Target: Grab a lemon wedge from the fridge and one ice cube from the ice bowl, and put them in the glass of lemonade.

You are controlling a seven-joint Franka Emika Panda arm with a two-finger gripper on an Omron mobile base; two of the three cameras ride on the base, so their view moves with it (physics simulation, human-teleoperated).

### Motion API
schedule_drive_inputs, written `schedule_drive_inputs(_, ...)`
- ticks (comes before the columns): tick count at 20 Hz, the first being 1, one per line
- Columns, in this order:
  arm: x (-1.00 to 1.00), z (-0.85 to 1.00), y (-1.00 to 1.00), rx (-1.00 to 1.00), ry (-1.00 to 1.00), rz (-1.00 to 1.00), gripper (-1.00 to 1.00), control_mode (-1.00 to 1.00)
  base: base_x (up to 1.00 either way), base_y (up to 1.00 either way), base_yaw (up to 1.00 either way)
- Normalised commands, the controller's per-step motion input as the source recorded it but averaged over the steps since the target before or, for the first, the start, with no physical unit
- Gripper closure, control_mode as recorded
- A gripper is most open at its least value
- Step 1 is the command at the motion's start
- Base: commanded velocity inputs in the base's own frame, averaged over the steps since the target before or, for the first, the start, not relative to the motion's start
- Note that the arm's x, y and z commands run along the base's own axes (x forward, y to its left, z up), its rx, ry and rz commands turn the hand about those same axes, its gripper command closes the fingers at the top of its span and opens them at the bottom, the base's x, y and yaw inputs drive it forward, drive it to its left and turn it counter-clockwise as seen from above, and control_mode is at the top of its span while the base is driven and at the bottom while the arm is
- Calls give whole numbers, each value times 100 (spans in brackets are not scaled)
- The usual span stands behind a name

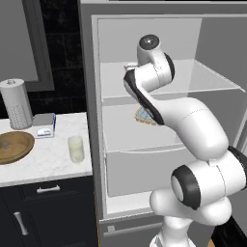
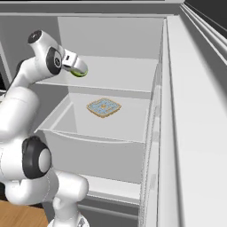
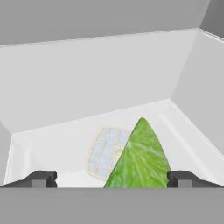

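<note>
In the hand view my gripper (image 3: 111, 179) is open, its two dark tips wide apart low over the upper shelf of the open fridge (image 1: 91, 96). The yellow-green lemon wedge (image 3: 140, 157) lies between the tips, closer to the right one, touching neither. From the right base view the lemon wedge (image 2: 80, 72) peeks out as a green sliver under my hand on that shelf. The glass of lemonade (image 1: 75, 148) stands on the white counter left of the fridge. Further left is the wooden ice bowl (image 1: 14, 147) with a small pale ice cube (image 1: 5, 143) in it.
A flat tan-and-blue tray of food (image 2: 103, 107) lies on the shelf below, seen through the glass shelf. The fridge door (image 2: 195, 133) stands open on the right. A paper towel roll (image 1: 16, 103) and a small box (image 1: 44, 126) sit at the counter's back.
</note>
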Motion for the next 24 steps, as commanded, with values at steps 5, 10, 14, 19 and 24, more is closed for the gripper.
schedule_drive_inputs(5,0,-25,-7,0,10,-8,-100,-100,0,0,0)
schedule_drive_inputs(10,0,-19,-13,0,5,-9,-100,-100,0,0,0)
schedule_drive_inputs(14,0,-14,-18,0,2,-11,100,-100,0,0,0)
schedule_drive_inputs(19,0,-13,-22,0,0,-11,100,-100,0,0,0)
schedule_drive_inputs(24,0,-10,-9,0,0,-6,100,-100,0,0,0)
